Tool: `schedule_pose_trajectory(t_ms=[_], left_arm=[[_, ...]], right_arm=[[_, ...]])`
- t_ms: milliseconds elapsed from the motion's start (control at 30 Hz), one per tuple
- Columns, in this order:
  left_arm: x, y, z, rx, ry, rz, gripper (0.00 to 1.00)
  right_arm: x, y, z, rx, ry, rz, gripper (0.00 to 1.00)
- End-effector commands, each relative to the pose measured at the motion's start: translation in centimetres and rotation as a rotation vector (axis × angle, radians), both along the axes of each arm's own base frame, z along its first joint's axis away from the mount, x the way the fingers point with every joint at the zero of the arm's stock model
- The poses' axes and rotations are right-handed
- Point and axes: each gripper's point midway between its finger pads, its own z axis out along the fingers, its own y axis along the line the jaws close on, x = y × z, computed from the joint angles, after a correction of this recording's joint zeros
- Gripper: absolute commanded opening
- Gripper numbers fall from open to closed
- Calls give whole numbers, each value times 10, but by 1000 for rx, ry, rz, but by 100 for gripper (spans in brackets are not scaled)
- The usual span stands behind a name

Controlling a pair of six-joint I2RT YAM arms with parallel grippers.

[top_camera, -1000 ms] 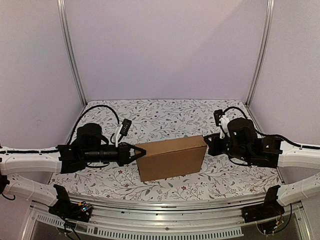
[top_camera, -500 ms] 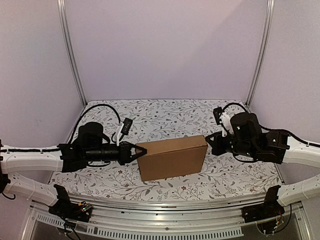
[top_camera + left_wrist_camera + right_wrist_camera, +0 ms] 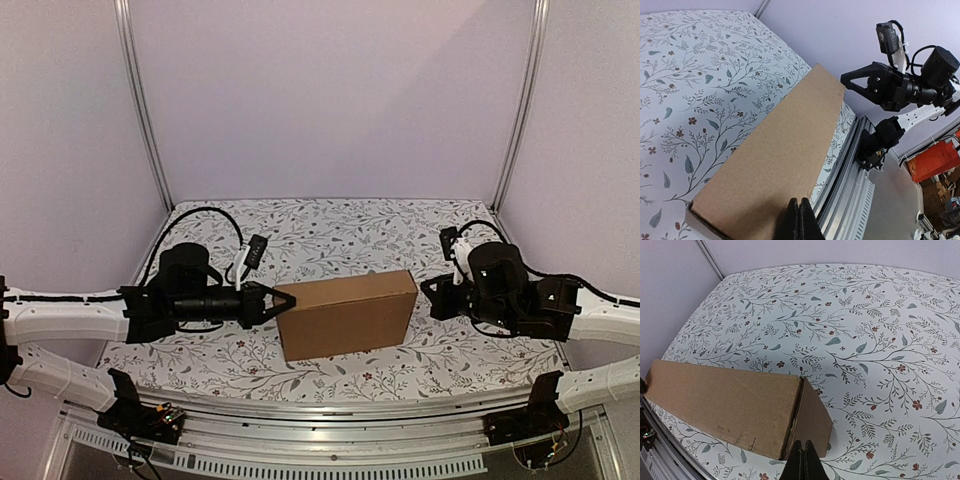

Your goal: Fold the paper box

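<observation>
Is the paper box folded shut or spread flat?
Folded shut: the paper box stands as a closed block, with no flaps sticking out.

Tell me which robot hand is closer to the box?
Left. The left gripper rests its shut tip against the paper box at the left end; the right gripper hangs just off the right end, a gap between.

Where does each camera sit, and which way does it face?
Top external: above and behind the bases, looking down at the paper box on the table; left end effector and right end effector show.
Left wrist: on the left arm, looking along the box toward the right arm; own shut fingertips show.
Right wrist: on the right arm, looking over the box's end; own shut fingertips show.
Shared by all: the box.
</observation>
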Motion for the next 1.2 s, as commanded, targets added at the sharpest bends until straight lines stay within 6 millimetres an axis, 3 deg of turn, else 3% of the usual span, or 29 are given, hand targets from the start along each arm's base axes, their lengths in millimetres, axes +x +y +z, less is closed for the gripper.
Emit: schedule_pose_trajectory(t_ms=[0,133,267,400,567,667,900,1067,1167], left_arm=[[-13,29,-83,250,180,29,0],[-12,30,-83,255,178,36,0],[-12,31,-82,258,175,38,0],[-11,30,-81,260,171,37,0],[-11,29,-82,267,170,32,0],[-11,28,-83,270,173,29,0],[-8,25,-82,271,170,31,0],[-6,26,-80,272,165,37,0],[-7,26,-80,274,166,35,0]], right_arm=[[0,-17,9,-175,-8,2,0],[7,0,44,-158,-69,53,0],[10,16,44,-131,-68,93,0],[12,25,16,-158,-15,100,0],[10,17,-33,-229,59,76,0],[6,13,-42,-233,80,71,0],[8,32,9,-144,12,131,0],[1,66,33,-85,-16,227,0],[-4,89,37,-63,-17,282,0]])
